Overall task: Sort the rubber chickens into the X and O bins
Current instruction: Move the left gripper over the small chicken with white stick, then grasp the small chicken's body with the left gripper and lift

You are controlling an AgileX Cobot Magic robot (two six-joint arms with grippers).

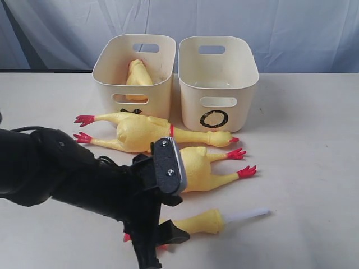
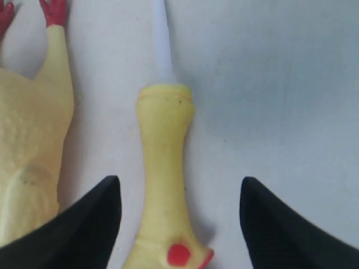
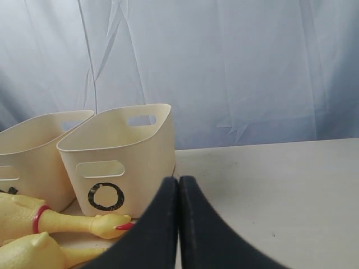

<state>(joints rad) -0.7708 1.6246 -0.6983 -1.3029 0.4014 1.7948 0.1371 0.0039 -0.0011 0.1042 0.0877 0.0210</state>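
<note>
The small rubber chicken (image 1: 206, 220) with a white tube (image 1: 247, 214) lies near the table's front. My left gripper (image 1: 168, 238) is open over its head end. In the left wrist view the same chicken (image 2: 165, 162) lies lengthwise between the spread fingers of the left gripper (image 2: 180, 184), untouched. Two larger chickens (image 1: 134, 131) (image 1: 202, 168) lie in front of the bins. One more chicken (image 1: 138, 74) sits inside the left bin (image 1: 160, 98), whose mark is mostly hidden. The O bin (image 1: 235, 106) holds nothing I can see. My right gripper (image 3: 179, 182) is shut on nothing, right of the O bin (image 3: 120, 162).
My black left arm (image 1: 56, 174) covers the table's front left. A pale curtain (image 1: 280, 28) hangs behind the bins. Bare tabletop (image 1: 308, 168) lies right of the chickens. The right arm is out of the exterior view.
</note>
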